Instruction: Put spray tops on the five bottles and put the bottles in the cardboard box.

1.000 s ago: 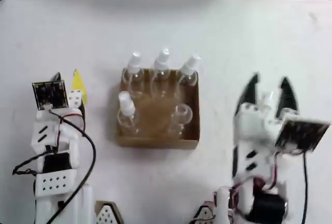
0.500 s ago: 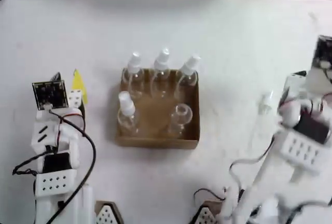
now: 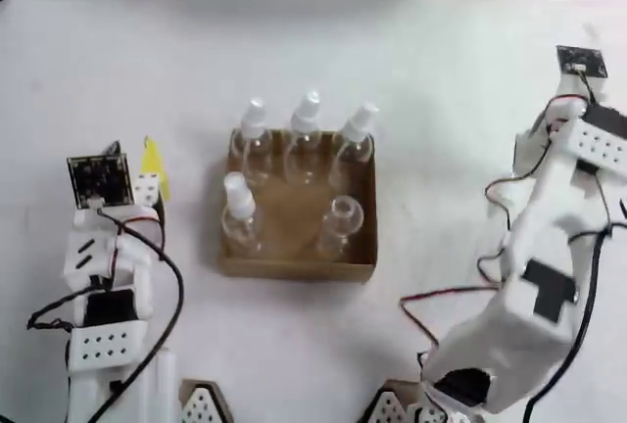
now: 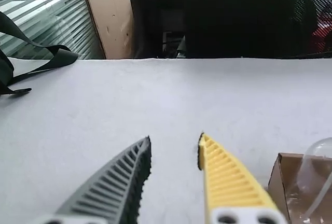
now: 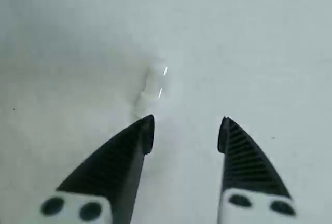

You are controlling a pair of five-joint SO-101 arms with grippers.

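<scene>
A cardboard box sits mid-table with five clear bottles in it. Three capped bottles stand along its back wall and a fourth capped bottle at the front left. The front-right bottle has a bare neck. A small white spray top lies on the table just past one fingertip of my right gripper, which is open and empty. The right arm stretches over the table's right side. My left gripper hovers left of the box, open and empty.
The box corner and a bottle show beside the left gripper's yellow finger. The white table ends at the far edge, with dark floor, a board and a black strap beyond. Loose wires trail by the right arm's base.
The right arm has swung from the front right out to the table's right side, now standing over the spot where the spray top lay. The left arm barely shifted.
</scene>
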